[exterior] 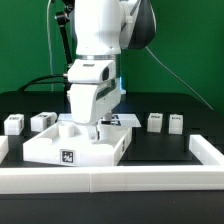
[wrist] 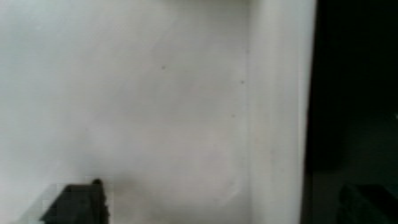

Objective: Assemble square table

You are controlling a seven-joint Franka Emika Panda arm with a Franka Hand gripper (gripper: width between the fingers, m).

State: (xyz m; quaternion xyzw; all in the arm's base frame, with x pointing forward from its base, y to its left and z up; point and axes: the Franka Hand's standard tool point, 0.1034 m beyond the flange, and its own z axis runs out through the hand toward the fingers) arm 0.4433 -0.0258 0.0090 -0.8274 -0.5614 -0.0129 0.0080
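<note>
The square table's top, a white slab [exterior: 92,150] with a raised rim and a tag on its front face, lies at the front in the exterior view. Two short white legs [exterior: 13,123] [exterior: 42,121] lie to its left and two more [exterior: 155,121] [exterior: 175,121] to its right. My gripper [exterior: 97,123] hangs low over the slab's rear part, fingers wide apart. In the wrist view the slab's white surface [wrist: 143,100] fills the picture close up. One dark fingertip [wrist: 77,204] shows over it and the other is barely visible against the black table, so the gripper [wrist: 214,205] is open.
A long white border wall [exterior: 110,180] runs along the front and turns back at the exterior view's right [exterior: 208,150]. The marker board [exterior: 126,119] lies flat behind the slab. The black table [exterior: 160,145] shows between slab and wall.
</note>
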